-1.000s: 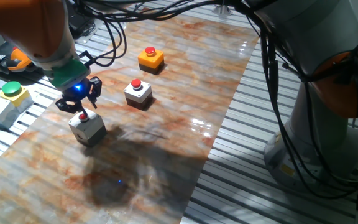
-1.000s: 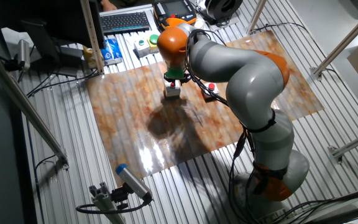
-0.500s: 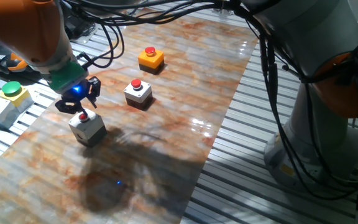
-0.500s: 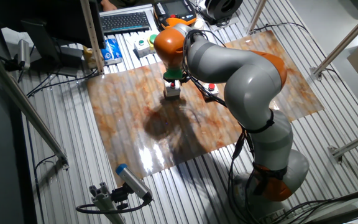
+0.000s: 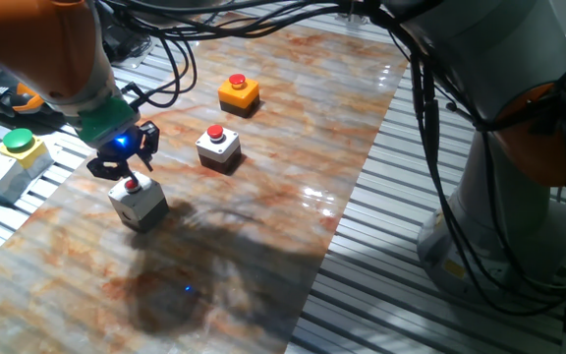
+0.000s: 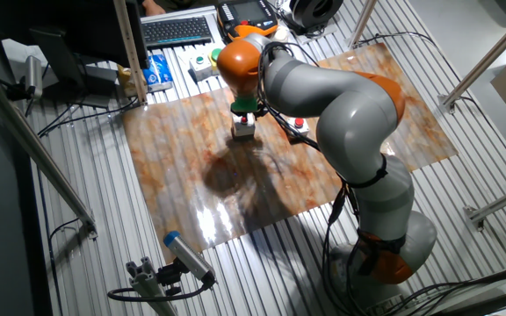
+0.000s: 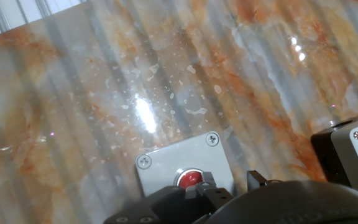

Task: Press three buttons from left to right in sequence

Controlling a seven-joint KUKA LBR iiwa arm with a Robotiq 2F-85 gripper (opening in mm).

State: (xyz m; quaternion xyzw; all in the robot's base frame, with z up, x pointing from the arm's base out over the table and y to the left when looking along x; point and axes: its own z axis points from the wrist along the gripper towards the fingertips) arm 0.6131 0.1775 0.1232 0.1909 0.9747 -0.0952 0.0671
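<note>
The tool point(image 5: 126, 165) hangs directly over the near grey-white box point(image 5: 138, 202), its tip at or just above that box's red button point(image 5: 132, 183) — contact cannot be confirmed. In the hand view the same red button point(image 7: 190, 178) sits just ahead of the dark tool body, on a grey lid with two screws. The fingers are partly apart.

The three button boxes stand in a diagonal row on the marble-patterned table point(image 5: 283, 147): the near box, the middle grey-white box point(image 5: 218, 147) and the orange box point(image 5: 239, 93), each well apart from the next. Both further buttons are untouched. In the other fixed view the arm point(image 6: 323, 88) covers part of the row — only the orange box is hidden.

A green-button box point(image 5: 8, 157) stands off the marble sheet, to the side.
</note>
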